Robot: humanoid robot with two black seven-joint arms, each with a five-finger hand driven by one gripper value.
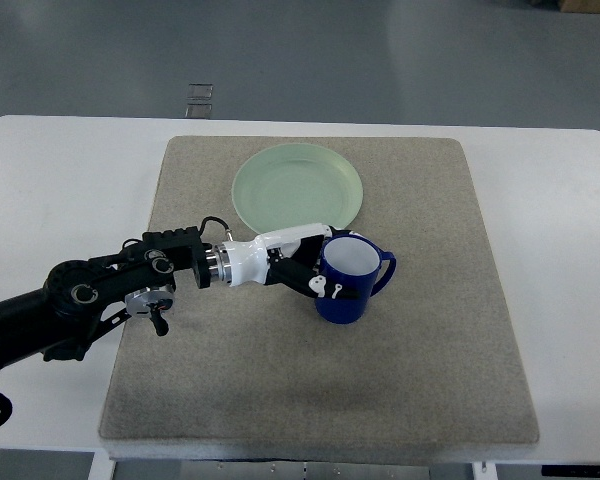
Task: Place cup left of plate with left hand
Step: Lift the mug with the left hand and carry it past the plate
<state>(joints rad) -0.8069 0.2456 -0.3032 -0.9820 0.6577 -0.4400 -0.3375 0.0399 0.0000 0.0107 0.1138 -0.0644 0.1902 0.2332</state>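
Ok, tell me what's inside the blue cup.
The blue cup shows only a bare white interior; nothing is visible in it. The left hand grips its side, and the rim hides the very bottom.

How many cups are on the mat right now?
1. The blue cup stands upright on the mat, just below the green plate, with the left hand wrapped around it. Nothing appears hidden.

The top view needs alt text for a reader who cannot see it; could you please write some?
The robot's left hand, reaching in from the left, grips an upright blue cup on a grey mat. The cup stands just in front of a pale green plate, toward its right side, handle pointing right. The mat lies on a white table.
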